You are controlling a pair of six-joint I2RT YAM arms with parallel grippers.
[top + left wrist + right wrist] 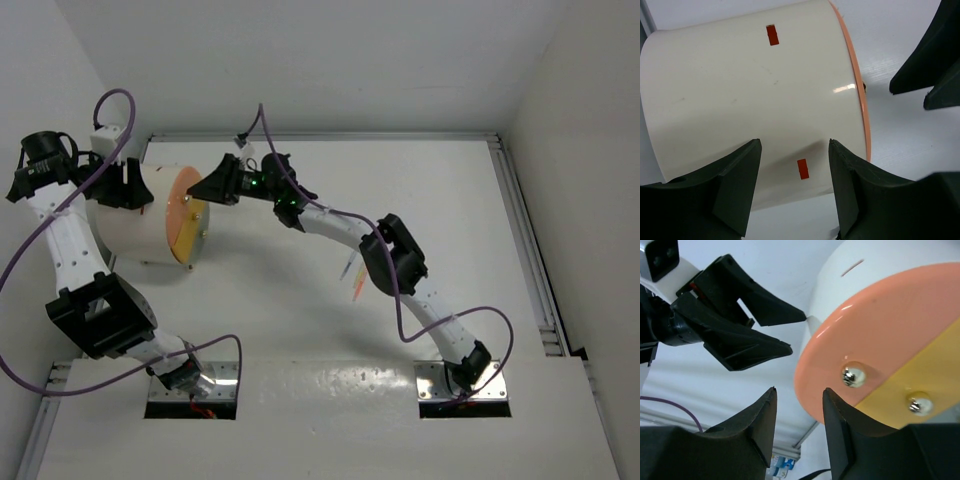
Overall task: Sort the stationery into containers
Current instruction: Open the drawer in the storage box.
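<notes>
A big white drum (130, 225) lies on its side at the left, its round face (184, 215) turned right. Of the containers only this drum shows, its face split into orange, yellow and grey parts with knobs. My left gripper (795, 142) stands open over the drum's white wall (755, 95), with nothing between its fingers. My right gripper (799, 390) is open at the rim of the face (880, 325) and holds nothing. Of the stationery, an orange pen (357, 289) and a thin pale pen (346, 265) lie on the table, partly under my right forearm.
The drum stands near the back left corner, close to the left wall (40, 60). A metal rail (525, 240) runs along the table's right edge. Purple cables (120, 100) loop off both arms. The two grippers sit close together at the drum.
</notes>
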